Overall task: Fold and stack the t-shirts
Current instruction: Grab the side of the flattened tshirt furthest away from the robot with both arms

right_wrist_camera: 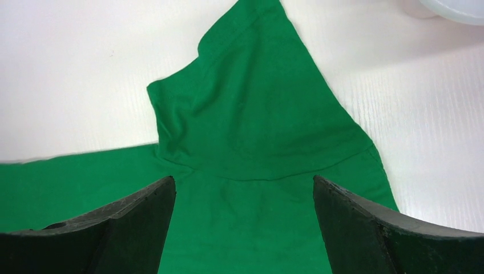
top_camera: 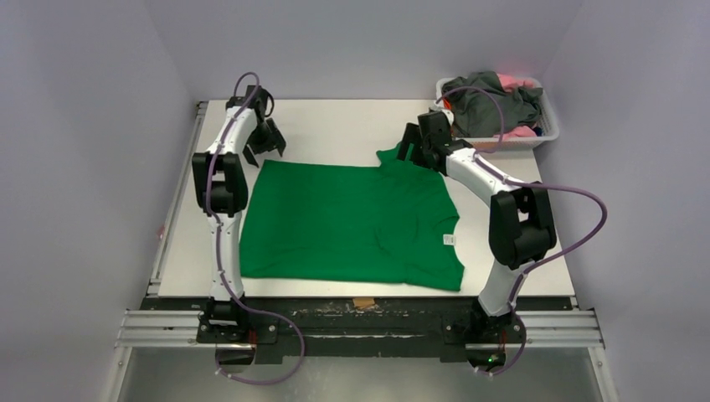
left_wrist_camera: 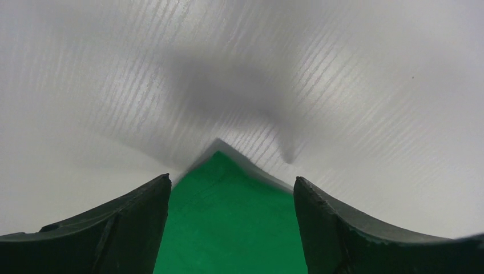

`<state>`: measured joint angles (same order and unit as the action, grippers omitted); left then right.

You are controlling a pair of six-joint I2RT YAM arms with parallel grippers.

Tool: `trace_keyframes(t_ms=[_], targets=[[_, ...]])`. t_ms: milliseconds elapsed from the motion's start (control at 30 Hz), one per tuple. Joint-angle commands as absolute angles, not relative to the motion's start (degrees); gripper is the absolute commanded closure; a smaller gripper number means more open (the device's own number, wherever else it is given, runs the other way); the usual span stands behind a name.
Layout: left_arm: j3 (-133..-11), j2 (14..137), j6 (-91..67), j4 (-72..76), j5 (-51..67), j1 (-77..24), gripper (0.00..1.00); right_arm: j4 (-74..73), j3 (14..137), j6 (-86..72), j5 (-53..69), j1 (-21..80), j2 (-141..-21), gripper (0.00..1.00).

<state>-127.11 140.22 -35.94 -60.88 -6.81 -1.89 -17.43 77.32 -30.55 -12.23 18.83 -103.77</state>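
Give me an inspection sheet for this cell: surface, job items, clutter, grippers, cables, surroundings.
Surface: white table, bare beyond the spread shirt.
Job's things: green shirt spread flat, collar toward the right arm; grey and pink shirts heaped in the basket at the far right corner.
Clutter: small brown scrap at the table's near edge.
Grippers: left gripper open, over the shirt's far left corner; right gripper open, over the far sleeve. Contact cannot be told.
Cables: purple cables loop along both arms; none lies on the green shirt.
Surroundings: grey walls on three sides; metal rail under the bases.
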Motion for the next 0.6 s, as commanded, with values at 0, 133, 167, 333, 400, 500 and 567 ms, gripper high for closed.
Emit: trace_keyframes(t_ms=[0,133,167,333,400,500,567], targets=[[-133.44,143.79,-36.61,-68.51,-9.49,-1.27,0.24,-14.81,76.48,-30.52,-10.41,18.37,-102.45,0.13],[-136.59,145.82,-37.04,-70.94,-9.49,-1.11,0.23,-14.81,75.09,-30.24,-10.58,18.11,-101.41,0.13],[-136.46,145.73,-37.47,-70.74,-9.57,-1.07,0.23,-14.60,74.53,-30.28,-10.55,18.03,-101.02,0.13],[-137.25,147.03,-38.36,-70.09,-5.26,-0.48,0.24,-13.44,72.59,-30.74,-9.67,17.84,-100.13,0.13],[-136.94,146.93,-39.29,-70.06,-5.12,-0.38,0.29,-12.63,72.20,-31.21,-8.81,17.84,-100.11,0.14],[-134.91,145.86,-39.11,-68.75,-4.86,-0.47,0.40,-12.51,72.03,-31.23,-7.54,17.75,-100.13,0.15],[-134.78,145.75,-38.78,-68.47,-4.67,-0.50,0.50,-12.72,71.91,-30.97,-7.78,17.75,-99.98,0.15]])
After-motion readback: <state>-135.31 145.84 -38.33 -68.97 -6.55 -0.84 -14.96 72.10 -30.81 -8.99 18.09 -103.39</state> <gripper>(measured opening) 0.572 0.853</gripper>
